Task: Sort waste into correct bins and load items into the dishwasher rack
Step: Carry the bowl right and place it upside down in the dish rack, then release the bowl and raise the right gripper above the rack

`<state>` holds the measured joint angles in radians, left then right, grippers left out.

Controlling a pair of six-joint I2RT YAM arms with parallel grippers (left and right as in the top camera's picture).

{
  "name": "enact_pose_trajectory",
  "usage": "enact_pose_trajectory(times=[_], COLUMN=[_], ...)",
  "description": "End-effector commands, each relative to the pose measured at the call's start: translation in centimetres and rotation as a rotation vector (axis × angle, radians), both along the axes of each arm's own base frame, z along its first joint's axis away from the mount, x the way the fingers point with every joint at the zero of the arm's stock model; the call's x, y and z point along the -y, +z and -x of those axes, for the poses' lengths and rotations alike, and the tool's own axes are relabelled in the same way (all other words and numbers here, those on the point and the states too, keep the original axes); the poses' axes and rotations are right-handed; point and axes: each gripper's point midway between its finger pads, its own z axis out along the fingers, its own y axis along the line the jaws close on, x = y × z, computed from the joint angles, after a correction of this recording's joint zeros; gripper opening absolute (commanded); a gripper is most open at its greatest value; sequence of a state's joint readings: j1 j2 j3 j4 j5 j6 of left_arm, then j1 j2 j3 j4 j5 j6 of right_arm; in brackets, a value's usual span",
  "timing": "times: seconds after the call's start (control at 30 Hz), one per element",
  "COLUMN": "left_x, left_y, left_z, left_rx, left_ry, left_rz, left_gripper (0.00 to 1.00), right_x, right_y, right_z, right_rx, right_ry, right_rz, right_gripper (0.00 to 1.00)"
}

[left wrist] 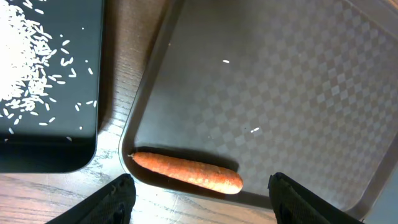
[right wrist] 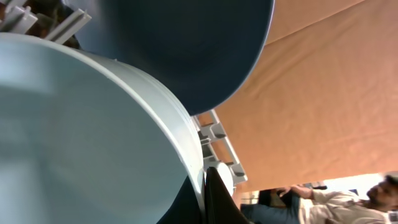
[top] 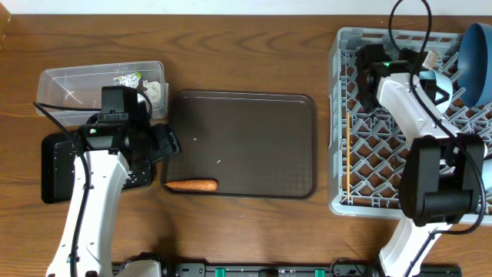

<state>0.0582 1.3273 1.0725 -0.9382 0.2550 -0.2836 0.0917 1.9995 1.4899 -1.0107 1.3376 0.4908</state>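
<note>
An orange carrot-like stick (top: pixel 191 185) lies in the near left corner of the brown serving tray (top: pixel 254 115); it also shows in the left wrist view (left wrist: pixel 186 172). My left gripper (top: pixel 165 142) (left wrist: pixel 199 205) is open and empty, just above and short of the stick. Loose white rice (left wrist: pixel 25 68) lies on the flat black tray (top: pixel 54 173). The clear tub (top: pixel 69 81) holds a paper wad (top: pixel 157 92) and the printed wrapper (top: pixel 131 77). My right gripper (top: pixel 438 81) (right wrist: pixel 202 193) is shut on the rim of a pale blue bowl (right wrist: pixel 81 143) inside the grey rack (top: pixel 342 46), next to the dark blue plate (top: pixel 480 54) (right wrist: pixel 186 43). Chopsticks (top: pixel 347 154) lie in the rack. The cup is hidden.
The serving tray (left wrist: pixel 280 81) carries a couple of stray rice grains. The rack's upright pegs stand around my right arm. Bare wooden table lies between the serving tray and the rack and along the front edge.
</note>
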Motion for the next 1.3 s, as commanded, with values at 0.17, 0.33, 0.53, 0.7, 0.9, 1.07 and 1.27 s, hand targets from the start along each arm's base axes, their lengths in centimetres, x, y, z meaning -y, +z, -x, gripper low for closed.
enact_pose_trajectory(times=[0.17, 0.33, 0.53, 0.7, 0.9, 1.07, 1.27], left_x=[-0.2, -0.2, -0.2, -0.2, -0.2, -0.2, -0.2], left_y=[0.4, 0.4, 0.4, 0.4, 0.4, 0.4, 0.4], left_z=[-0.2, -0.2, -0.2, -0.2, -0.2, -0.2, -0.2], left_rx=[0.013, 0.013, 0.013, 0.013, 0.013, 0.013, 0.013], left_ry=[-0.01, -0.01, -0.01, -0.01, -0.01, -0.01, -0.01], left_rz=[-0.011, -0.011, -0.011, -0.011, -0.011, -0.011, -0.011], left_gripper=[0.72, 0.71, 0.71, 0.71, 0.71, 0.71, 0.72], right_x=[-2.2, -3.1, -4.0, -5.2, -7.1, -8.9, -12.9], right_y=[-5.5, -6.6, -7.0, -7.0, -4.8, -2.2, -0.3], right_z=[0.6, 1.5, 2.6, 3.1, 3.4, 3.7, 4.0], right_rx=[-0.103, -0.17, -0.248, -0.248, -0.185, -0.098, -0.066], right_ry=[0.015, 0.017, 0.022, 0.027, 0.072, 0.134, 0.304], right_rz=[-0.147, -0.214, -0.25, -0.296, -0.359, -0.513, -0.808], right_gripper=[0.05, 0.35, 0.81, 0.87, 0.94, 0.99, 0.99])
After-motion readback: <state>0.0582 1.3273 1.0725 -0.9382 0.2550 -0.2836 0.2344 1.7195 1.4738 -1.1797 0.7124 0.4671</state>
